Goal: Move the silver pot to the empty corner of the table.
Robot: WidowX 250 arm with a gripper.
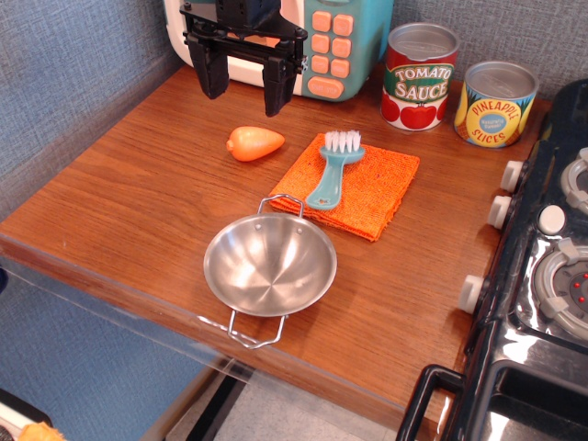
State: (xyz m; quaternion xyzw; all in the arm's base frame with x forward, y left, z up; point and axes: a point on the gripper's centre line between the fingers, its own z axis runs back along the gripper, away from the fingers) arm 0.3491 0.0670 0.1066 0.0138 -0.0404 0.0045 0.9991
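Note:
The silver pot (269,265) sits upright near the front edge of the table (138,193), its two wire loop handles pointing front and back. It is empty. My gripper (244,90) hangs open above the back of the table, in front of the toy microwave, well behind the pot and holding nothing. The bare corner of the table (55,234) lies at the front left, plain wood.
An orange carrot (254,142) lies below the gripper. A teal brush (333,167) rests on an orange cloth (358,188) behind the pot. Tomato sauce can (420,76) and pineapple can (495,104) stand at the back right. A black stove (542,276) borders the right side. The microwave (331,46) stands at the back.

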